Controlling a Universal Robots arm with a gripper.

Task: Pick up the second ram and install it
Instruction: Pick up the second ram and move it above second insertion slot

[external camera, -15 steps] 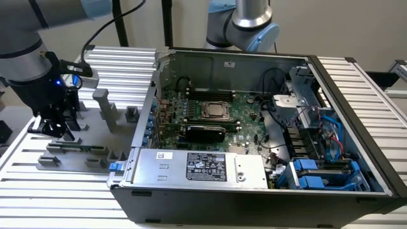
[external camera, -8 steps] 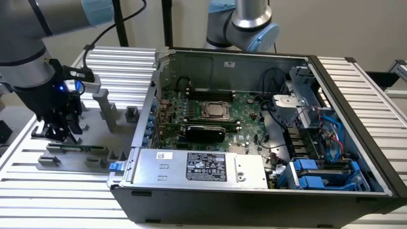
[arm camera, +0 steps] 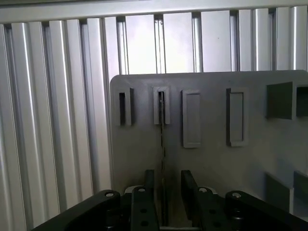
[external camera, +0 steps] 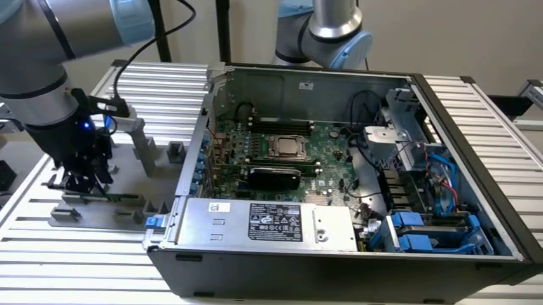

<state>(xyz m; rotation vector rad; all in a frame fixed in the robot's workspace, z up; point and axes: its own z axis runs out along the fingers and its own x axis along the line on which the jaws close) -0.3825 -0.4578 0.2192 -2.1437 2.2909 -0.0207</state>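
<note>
Arm (external camera: 51,76) stands at the exterior view's left, reaching down over a grey fixture plate (external camera: 127,216). The plate lies on the slatted aluminium table (external camera: 51,254), just beside the open computer case (external camera: 339,273). A blue light (external camera: 85,124) is lit on the wrist.

Gripper (external camera: 83,184) sits low over the plate, fingers pointing down at the second ram (external camera: 119,197). The ram stands on edge in the plate's holders, a thin green strip running along the plate's near side. It is outside the case, well apart from the motherboard.

Wrist view: second ram (arm camera: 162,144) is seen edge-on, a thin dark line running from a slotted post (arm camera: 161,106) toward the gripper (arm camera: 167,175). The two black fingers (arm camera: 149,187) straddle it, one to each face. The claw is narrow but not closed: a sliver of the grey plate (arm camera: 211,168) shows between each finger and the stick (wider on one side than the other). No contact is visible.

Inside the case:
- Green motherboard (external camera: 327,149), with the silver CPU socket (external camera: 287,147) near its middle.
- Black oblong block (external camera: 271,175) just in front of the socket, toward the camera.
- Silver power supply (external camera: 263,222) with a label, along the near wall.
- Blue drive caddies (external camera: 424,232) at the exterior view's right.

A second arm (external camera: 327,32) rises behind the case.
</note>
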